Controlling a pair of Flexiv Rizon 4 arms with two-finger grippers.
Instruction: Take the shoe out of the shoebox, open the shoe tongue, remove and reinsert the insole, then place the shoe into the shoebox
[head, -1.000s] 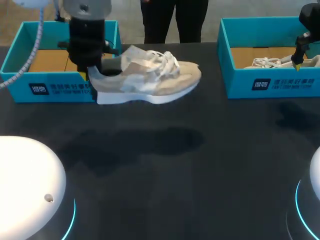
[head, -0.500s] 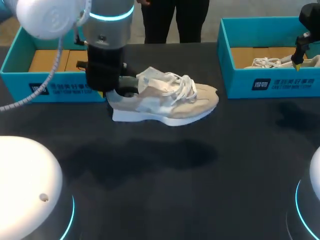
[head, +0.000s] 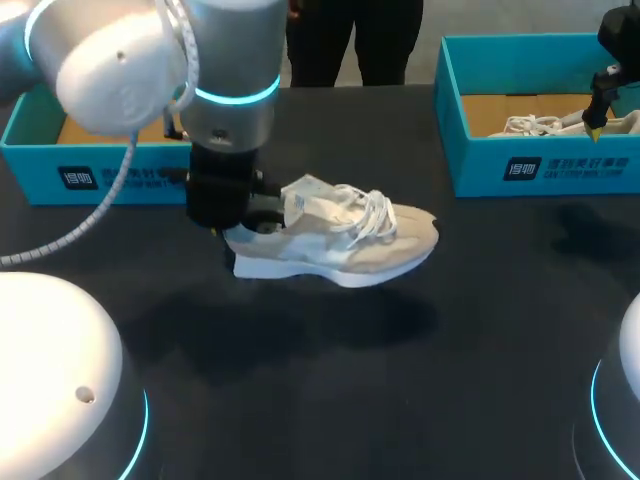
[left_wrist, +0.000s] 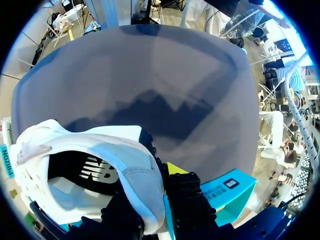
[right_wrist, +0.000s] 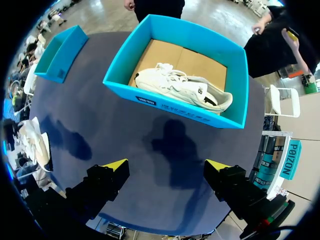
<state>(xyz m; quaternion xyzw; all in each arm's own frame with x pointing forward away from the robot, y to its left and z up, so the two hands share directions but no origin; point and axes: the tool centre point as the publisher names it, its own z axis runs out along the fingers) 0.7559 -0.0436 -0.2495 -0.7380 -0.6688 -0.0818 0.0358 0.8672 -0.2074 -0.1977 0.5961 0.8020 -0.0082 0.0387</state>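
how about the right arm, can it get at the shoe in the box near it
Probably yes: the right hand hangs open, the box ahead of it is open-topped, and nothing covers the white shoe.

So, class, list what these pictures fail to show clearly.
Head view: how the left hand grips the shoe, hidden by the left arm.
Left wrist view: the shoe's toe, cut off by the black rim.
Head view: the left shoebox floor, partly covered by the left arm.
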